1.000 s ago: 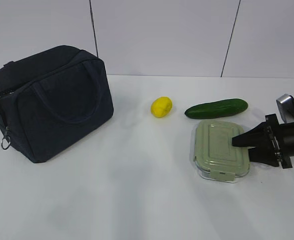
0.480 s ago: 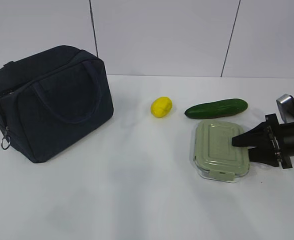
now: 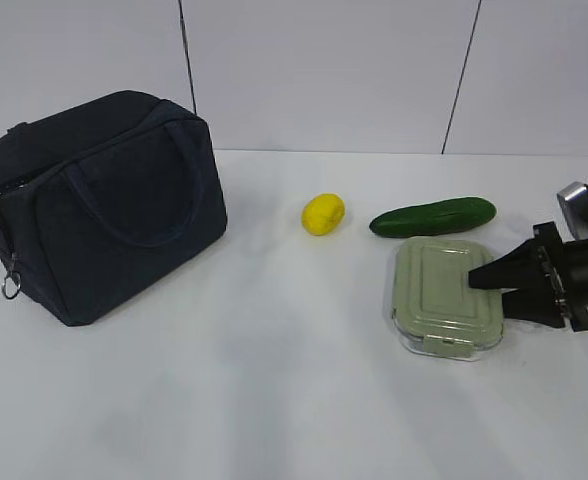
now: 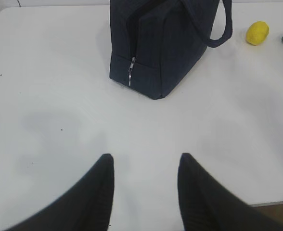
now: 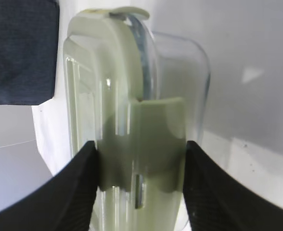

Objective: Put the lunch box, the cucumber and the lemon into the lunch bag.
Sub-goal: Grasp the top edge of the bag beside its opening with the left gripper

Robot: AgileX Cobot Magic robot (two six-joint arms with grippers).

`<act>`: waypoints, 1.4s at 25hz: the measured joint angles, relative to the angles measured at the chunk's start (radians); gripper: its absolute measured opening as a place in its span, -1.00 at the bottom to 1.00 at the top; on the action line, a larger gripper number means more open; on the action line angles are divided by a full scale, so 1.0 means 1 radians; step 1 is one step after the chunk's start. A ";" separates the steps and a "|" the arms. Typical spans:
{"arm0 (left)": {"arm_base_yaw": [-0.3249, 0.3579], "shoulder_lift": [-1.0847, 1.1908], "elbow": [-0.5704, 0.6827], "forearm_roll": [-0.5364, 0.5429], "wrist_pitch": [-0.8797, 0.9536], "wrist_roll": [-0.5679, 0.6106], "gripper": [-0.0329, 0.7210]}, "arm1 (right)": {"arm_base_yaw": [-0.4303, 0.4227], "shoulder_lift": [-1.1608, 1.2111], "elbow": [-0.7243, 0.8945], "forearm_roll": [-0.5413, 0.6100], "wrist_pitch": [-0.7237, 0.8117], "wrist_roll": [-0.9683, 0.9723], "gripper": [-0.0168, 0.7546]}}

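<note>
Right gripper (image 3: 482,280) level at table, jaws clamping lunch box (image 3: 442,296) end.

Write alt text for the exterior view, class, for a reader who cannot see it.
The right pincer grips the green-lidded lunch box on a white table. Behind it lie a cucumber and a lemon; a navy lunch bag stands far left.
</note>
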 joint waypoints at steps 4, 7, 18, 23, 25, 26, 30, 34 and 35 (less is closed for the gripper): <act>0.000 0.000 0.000 0.000 0.000 0.000 -0.11 | 0.000 -0.040 0.000 -0.004 -0.004 0.006 0.08; 0.000 0.000 0.000 0.000 0.000 0.000 -0.11 | 0.000 -0.051 0.000 -0.011 -0.004 0.025 0.08; 0.000 0.085 -0.091 0.053 0.023 0.000 -0.11 | 0.000 -0.099 0.000 -0.060 -0.006 0.088 0.08; 0.000 0.303 -0.181 0.072 -0.031 0.000 -0.11 | 0.000 -0.142 0.000 -0.060 -0.002 0.101 0.08; 0.000 0.393 -0.231 0.075 -0.095 0.000 -0.11 | 0.000 -0.148 0.000 -0.064 -0.002 0.106 0.08; 0.000 0.441 -0.254 0.076 -0.129 0.000 -0.11 | 0.000 -0.153 0.000 -0.064 -0.002 0.110 0.08; 0.000 0.643 -0.320 0.077 -0.205 0.000 -0.03 | 0.000 -0.156 0.000 -0.064 -0.002 0.114 0.09; 0.000 0.840 -0.388 0.077 -0.254 0.006 0.19 | 0.000 -0.156 0.000 -0.064 -0.002 0.118 0.09; 0.000 0.875 -0.414 0.077 -0.268 0.008 0.22 | 0.000 -0.156 0.000 -0.064 -0.002 0.118 0.09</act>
